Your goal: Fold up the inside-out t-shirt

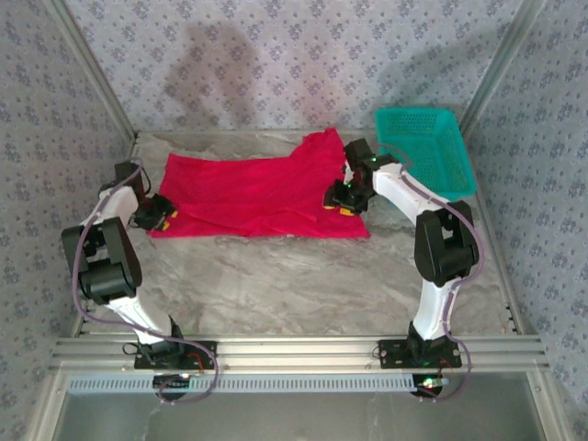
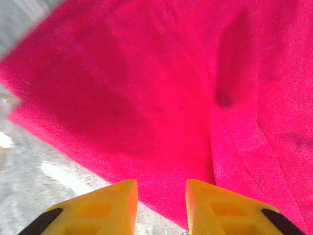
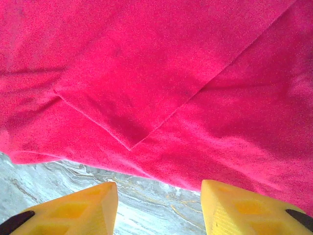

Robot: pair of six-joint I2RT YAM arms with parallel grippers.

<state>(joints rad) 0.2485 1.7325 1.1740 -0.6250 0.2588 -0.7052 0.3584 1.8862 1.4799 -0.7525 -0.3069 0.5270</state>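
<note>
Overhead first: one t-shirt (image 1: pixel 257 197) lies spread on the far half of the table (image 1: pixel 303 276). Its long axis runs left to right, and a peak of cloth rises toward the far right. Which end is the neck and which the hem cannot be made out from this height. The left gripper (image 1: pixel 163 214) sits at the shirt's near left corner, and the right gripper (image 1: pixel 340 197) rests over the cloth near its right end. How far either one gapes is too small to judge here. One teal mesh basket (image 1: pixel 441 165) stands at the far right corner, just beside the shirt's raised peak. Two arms are in view, one at each side.

Next, the left wrist camera: the t-shirt (image 2: pixel 161 98) covers most of the picture, its edge slanting from upper left down toward the fingers. A dark crease runs down the upper right. The left gripper (image 2: pixel 161 208) has its two yellow fingers a moderate gap apart, clamping nothing, and the cloth edge lies just ahead of the tips. Bare table (image 2: pixel 39 171) at lower left is blurred.

Lastly, the right wrist camera: the t-shirt (image 3: pixel 171 73) shows one layer lying over another, the upper layer's edges meeting in a downward corner. The right gripper (image 3: pixel 159 208) stands wide, nothing between its fingers. A strip of marbled table (image 3: pixel 146 196) lies between the fingertips and the cloth edge.
</note>
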